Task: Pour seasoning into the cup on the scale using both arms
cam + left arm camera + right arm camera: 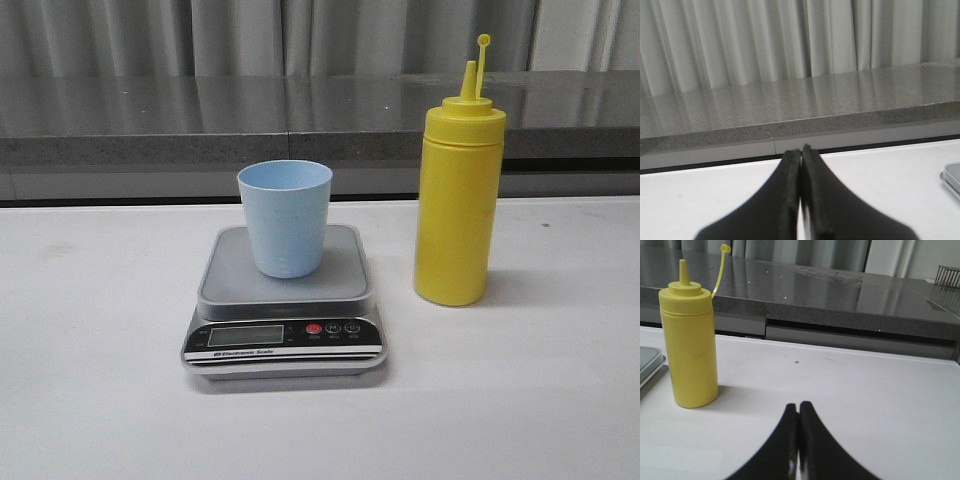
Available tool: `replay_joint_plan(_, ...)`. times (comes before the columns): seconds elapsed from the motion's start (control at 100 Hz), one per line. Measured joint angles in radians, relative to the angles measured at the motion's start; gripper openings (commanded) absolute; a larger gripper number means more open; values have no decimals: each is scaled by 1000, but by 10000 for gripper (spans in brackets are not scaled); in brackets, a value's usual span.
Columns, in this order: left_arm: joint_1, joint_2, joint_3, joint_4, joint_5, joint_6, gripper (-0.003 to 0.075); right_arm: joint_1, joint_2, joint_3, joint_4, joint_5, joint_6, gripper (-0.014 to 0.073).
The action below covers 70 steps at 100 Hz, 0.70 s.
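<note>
Seasoning (690, 340) apart from right gripper (799, 407)

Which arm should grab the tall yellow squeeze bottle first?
Right. The tall yellow plastic squeeze bottle stands on the scale's right and shows in the right wrist view ahead of the shut right hand; the left view lacks it.

White table (90, 400) carries scale (284, 318) (grey-topped), seasoning (458, 200).
</note>
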Motion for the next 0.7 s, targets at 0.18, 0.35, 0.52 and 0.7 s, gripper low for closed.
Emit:
replay_joint_plan(0.18,1,0,0,0,12,0,-18,0,0,0,0,0,0,-120)
replay_joint_plan(0.35,1,0,0,0,12,0,-18,0,0,0,0,0,0,-120)
replay_joint_plan(0.52,1,0,0,0,12,2,-18,0,0,0,0,0,0,-120)
replay_joint_plan(0.7,1,0,0,0,12,2,-18,0,0,0,0,0,0,-120)
